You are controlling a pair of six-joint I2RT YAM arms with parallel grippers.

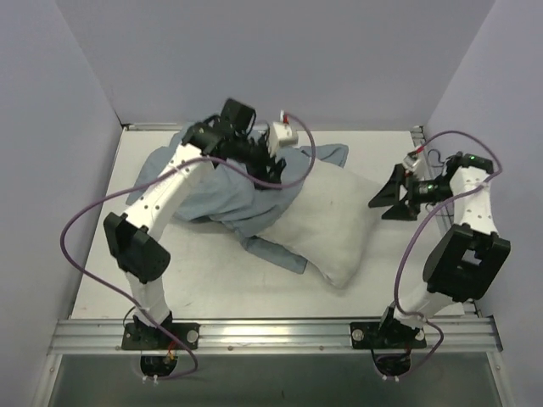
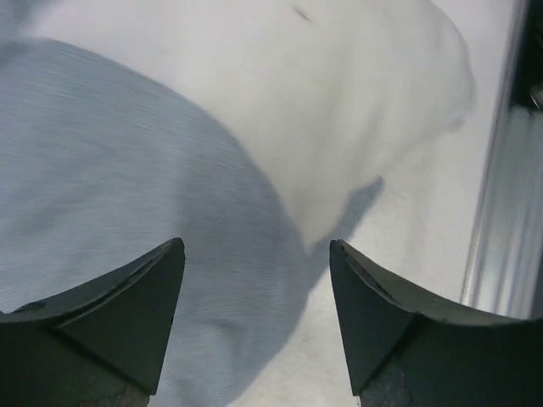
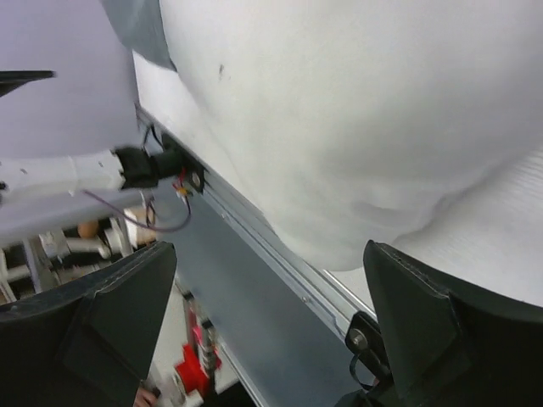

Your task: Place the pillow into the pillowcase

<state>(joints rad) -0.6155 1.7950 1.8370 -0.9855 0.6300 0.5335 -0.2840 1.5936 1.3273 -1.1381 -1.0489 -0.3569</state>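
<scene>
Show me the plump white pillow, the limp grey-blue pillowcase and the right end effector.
plump white pillow (image 1: 335,225): top view, its bare middle.
limp grey-blue pillowcase (image 1: 225,199): top view, its crumpled middle.
right end effector (image 1: 379,209): top view, between its fingertips.

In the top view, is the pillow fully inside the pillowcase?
No. Most of the white pillow lies bare; the blue pillowcase covers only one end.

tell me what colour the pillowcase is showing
The pillowcase shows plain pale grey-blue, with no print visible; it is clearest in the top external view.
</scene>
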